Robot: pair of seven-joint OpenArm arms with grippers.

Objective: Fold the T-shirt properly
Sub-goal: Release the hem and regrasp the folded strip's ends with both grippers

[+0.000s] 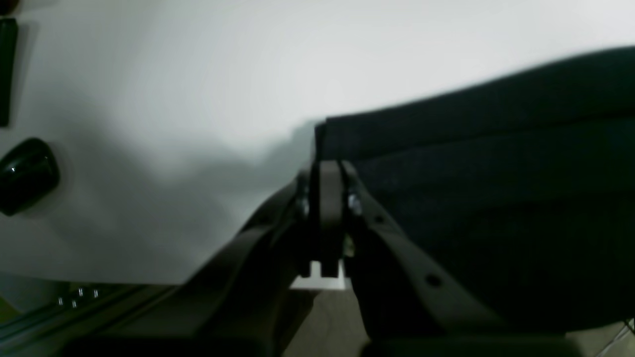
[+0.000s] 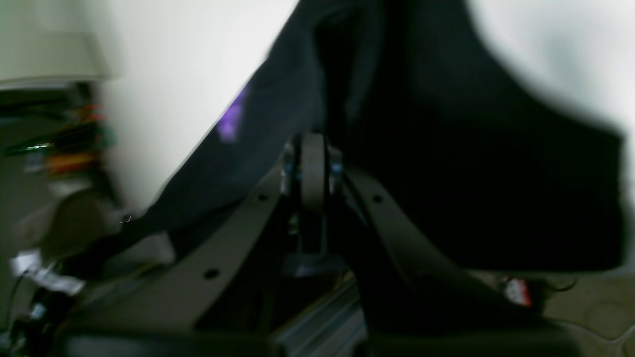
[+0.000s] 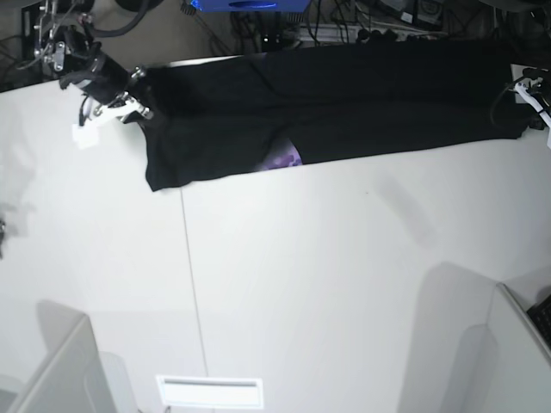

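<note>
T-shirt [image 3: 344,95], large black short-sleeved cloth one with a purple print peeking out, hangs stretched above the far edge of the white tabletop [image 3: 301,275], long axis running arm to arm. Right gripper [image 2: 312,141] fingers pinch one end and left gripper [image 1: 330,166] fingers pinch the opposite corner. Folding likely means drawing both ends toward the near side.

A robotics lab: a broad white tabletop [image 3: 284,284] fills the frame, tangled cables [image 3: 344,21] and electronics crowd the floor along the top edge, and white partition panels [image 3: 60,370] stand at the lower corners.
</note>
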